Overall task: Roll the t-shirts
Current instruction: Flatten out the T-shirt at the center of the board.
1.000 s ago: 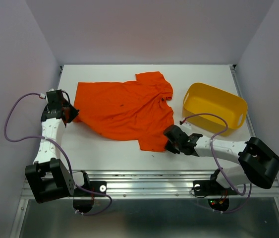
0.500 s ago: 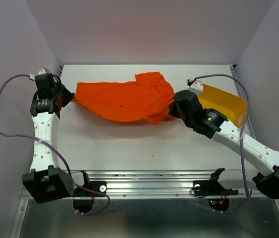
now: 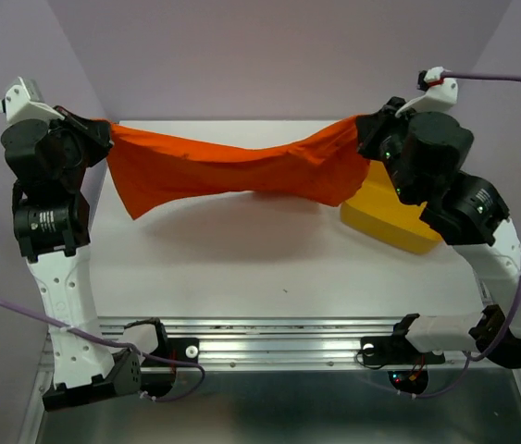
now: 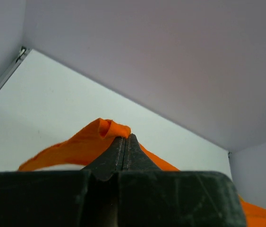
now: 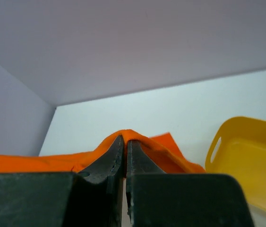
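1. Left tool (image 3: 103, 129) and right tool (image 3: 364, 129), from above, are each clamped shut on one end of the shirt (image 3: 232, 171). I hold it in the air between them, above the surface (image 3: 241, 273). Its long axis runs left to right across the far half, twisted and sagging in the middle, with a loose flap drooping near my left end. I cannot tell which end is collar and which is hem. The right end hangs just beside the tub (image 3: 399, 229).
2. From the left wrist, the left tool (image 4: 125, 139) has its jaws pressed together with a small fold of shirt (image 4: 76, 147) bunched at the tips. The rest trails away below.
3. From the right wrist, the right tool (image 5: 124, 139) is all but closed, with the shirt (image 5: 158, 152) draped over the tips. The tub (image 5: 241, 161) sits low to the right.
4. I judge this is the spreading step, and no rolling has begun. Next I should lower both ends together, keeping the cloth taut and untwisted, and lay it flat, clear of the tub.
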